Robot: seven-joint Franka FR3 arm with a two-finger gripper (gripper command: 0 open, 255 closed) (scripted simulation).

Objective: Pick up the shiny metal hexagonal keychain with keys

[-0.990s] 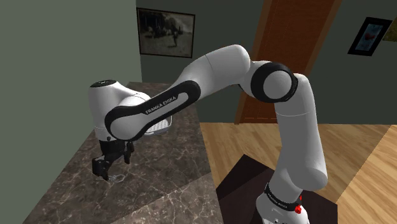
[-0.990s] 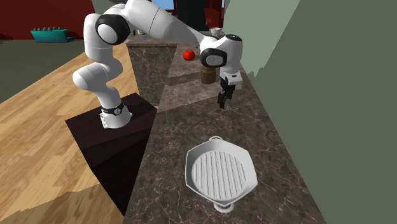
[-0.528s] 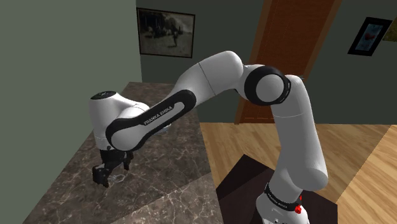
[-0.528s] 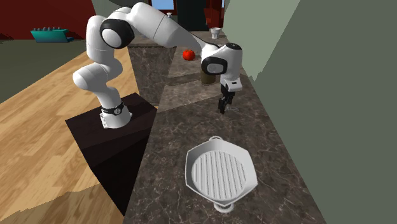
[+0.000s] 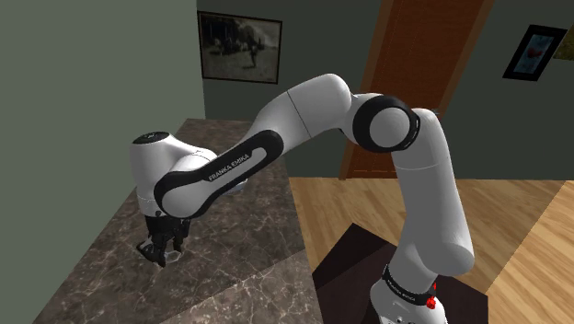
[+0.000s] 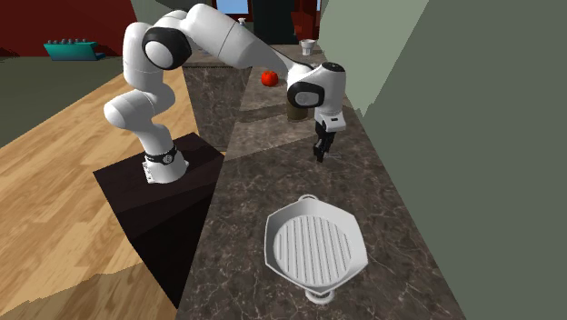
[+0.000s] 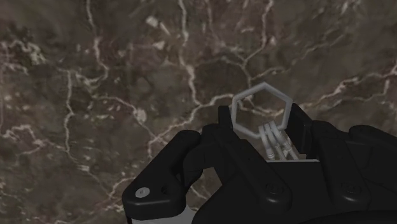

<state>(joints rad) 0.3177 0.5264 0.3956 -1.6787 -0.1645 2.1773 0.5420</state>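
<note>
Two black fingers [image 7: 304, 130] sit close together, and they pinch the keychain [image 7: 262, 102] from both sides. The keychain is a pale grey ring with six sides, and a few thin grey keys [image 7: 275, 139] hang off it. The keys sit in the small gap between the fingers, and the ring pokes out just past the tips. Right under it is the table [image 7: 95, 76], which is dark brown stone with thin white lines all over it.

In the shoulder view, the white arm [image 5: 308, 106] goes up from its stand [image 5: 345, 267], bends, and reaches down to the picture's left. The hand points straight down, and the fingers [image 5: 161, 250] are right at the table [image 5: 248, 248] top. Behind the arm there is a grey-green wall with a dark picture [image 5: 239, 46] on it. There is also a brown door [image 5: 414, 74] and a wood floor [image 5: 515, 221].

In the second exterior view, the stand [image 6: 168, 186] is a dark box next to the table [image 6: 382, 209]. The fingers [image 6: 319, 151] are down on the long table, close to the green wall. A white pan [image 6: 313, 247] with ridges inside sits on the table nearer to the camera, well apart from the fingers. A red tomato [image 6: 269, 78] sits farther back, past the arm. From these two views I cannot tell if the keychain is touching the table or just above it.
</note>
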